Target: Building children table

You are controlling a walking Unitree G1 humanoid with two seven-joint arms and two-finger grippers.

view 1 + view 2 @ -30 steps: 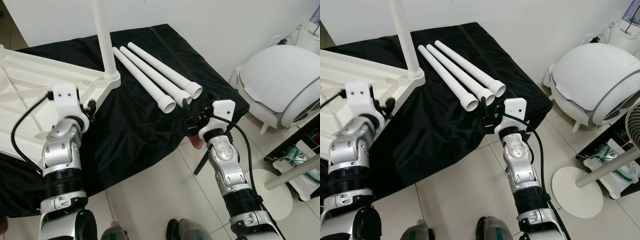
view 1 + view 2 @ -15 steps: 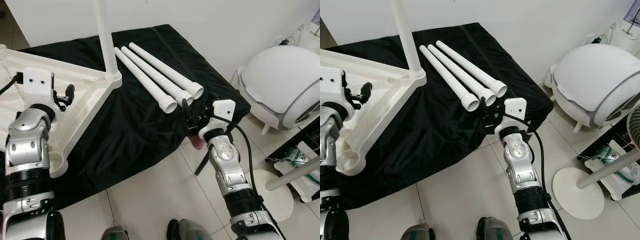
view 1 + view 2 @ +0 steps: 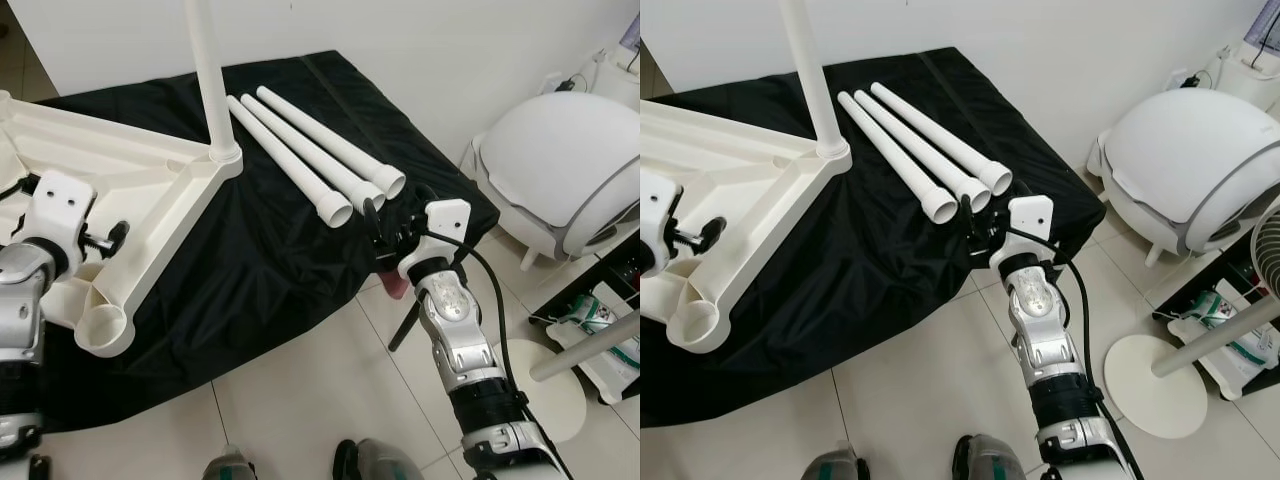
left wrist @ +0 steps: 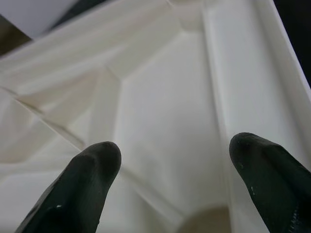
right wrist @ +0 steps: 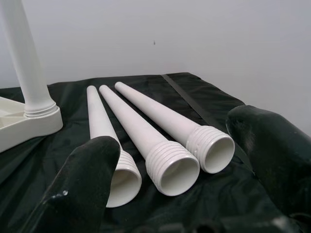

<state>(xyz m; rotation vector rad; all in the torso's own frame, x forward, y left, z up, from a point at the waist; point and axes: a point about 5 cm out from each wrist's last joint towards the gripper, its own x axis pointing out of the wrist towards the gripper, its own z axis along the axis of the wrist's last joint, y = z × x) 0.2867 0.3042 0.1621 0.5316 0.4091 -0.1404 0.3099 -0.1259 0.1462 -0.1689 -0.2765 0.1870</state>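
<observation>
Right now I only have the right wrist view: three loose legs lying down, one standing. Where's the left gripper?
Observer: The left gripper is open over the underside of the upturned tabletop, holding nothing.
Operator: Any free socket near it?
Observer: Yes, an empty round socket at the tabletop's near corner, closer to the robot than the left gripper.
Operator: Where does the right gripper sit from above?
Observer: The right gripper is open at the edge of the black cloth, just short of the threaded ends of the loose legs, not touching them.
</observation>
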